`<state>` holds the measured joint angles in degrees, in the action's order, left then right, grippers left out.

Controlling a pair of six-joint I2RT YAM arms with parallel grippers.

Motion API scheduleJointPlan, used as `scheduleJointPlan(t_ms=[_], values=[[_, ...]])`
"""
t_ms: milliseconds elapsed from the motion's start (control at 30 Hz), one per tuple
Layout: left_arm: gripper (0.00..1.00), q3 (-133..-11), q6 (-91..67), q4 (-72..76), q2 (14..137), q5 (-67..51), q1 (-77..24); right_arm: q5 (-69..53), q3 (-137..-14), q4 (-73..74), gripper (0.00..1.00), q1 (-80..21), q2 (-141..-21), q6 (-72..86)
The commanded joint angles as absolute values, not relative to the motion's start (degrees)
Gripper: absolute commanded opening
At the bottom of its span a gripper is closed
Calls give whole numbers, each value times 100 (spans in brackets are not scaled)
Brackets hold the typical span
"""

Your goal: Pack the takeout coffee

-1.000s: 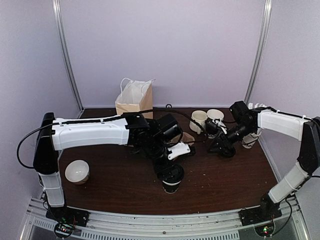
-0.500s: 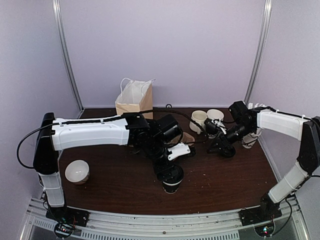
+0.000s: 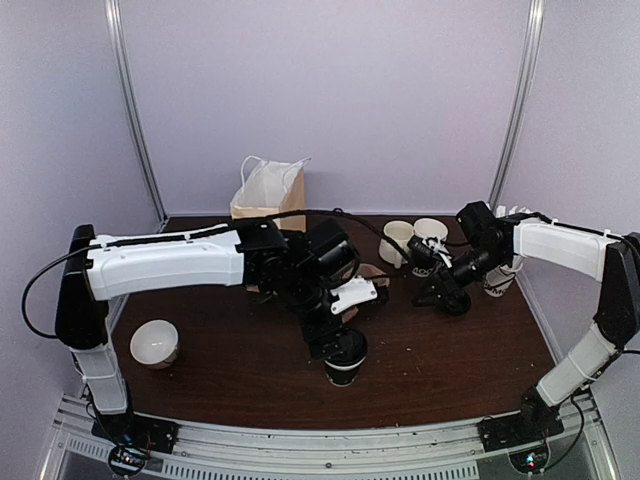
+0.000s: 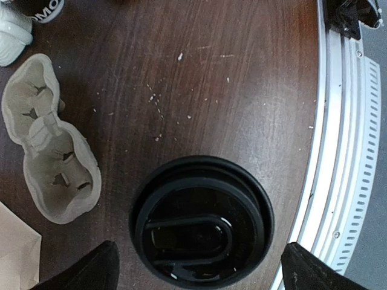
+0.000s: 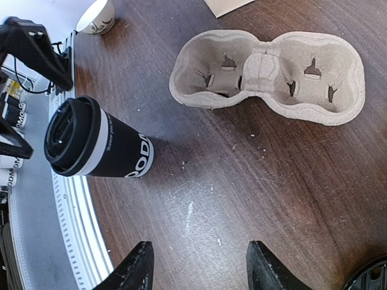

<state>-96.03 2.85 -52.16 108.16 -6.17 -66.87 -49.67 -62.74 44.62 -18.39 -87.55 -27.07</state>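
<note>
1. Standing upright on the brown table (image 3: 230, 370), close to its front edge, is the coffee cup (image 5: 100, 148). Its black lid is on.
2. The left gripper (image 4: 199, 251) hangs right over the cup. Its two fingers (image 4: 91, 269) are spread wide, one on each side of the lid. They do not touch it, so this gripper holds nothing.
3. The right gripper (image 5: 199, 269) is farther back, on the right side of the table. Its fingers are apart too, with only bare wood between them. It holds nothing.
4. A gray cardboard cup tray (image 5: 269, 75) with two holes lies flat on the table. It is near the coffee cup but not touching it.
5. A paper bag (image 3: 268, 195) stands open at the back, by the wall.
6. Two white cups (image 3: 398, 240) sit at the back, near the right gripper.
7. A small white bowl (image 3: 154, 343) sits alone at the front left.
</note>
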Motion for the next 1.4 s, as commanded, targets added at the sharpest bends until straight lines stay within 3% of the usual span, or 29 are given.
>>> scheduleJointPlan(t_ms=[0, 167, 267, 467, 633, 1000, 1367], values=[[97, -9486, 385, -4739, 10004, -603, -6716, -5221, -6442, 4461, 56, -1881, -8637, -2440], [98, -9129, -407, -4270, 9597, 75, -6517, -5248, -6536, 4420, 55, -1921, -8338, -1843], [91, -8995, -1427, -4233, 9557, 116, -6005, -5392, -6561, 4301, 54, -2042, -8183, -1159], [89, -8048, -2592, -3070, 9245, -969, -5687, -6083, -6600, 5085, 50, -2704, -8630, -747], [89, -7559, -3040, -2453, 9351, -1457, -5685, -6180, -6121, 4835, 50, -3281, -8605, -475], [86, -7219, -3109, -2282, 9460, -1462, -5796, -6336, -6217, 4604, 58, -3753, -9172, -228], [83, -7161, -2990, -2384, 9620, -1349, -5815, -6248, -6993, 5266, 57, -3873, -9959, -612]])
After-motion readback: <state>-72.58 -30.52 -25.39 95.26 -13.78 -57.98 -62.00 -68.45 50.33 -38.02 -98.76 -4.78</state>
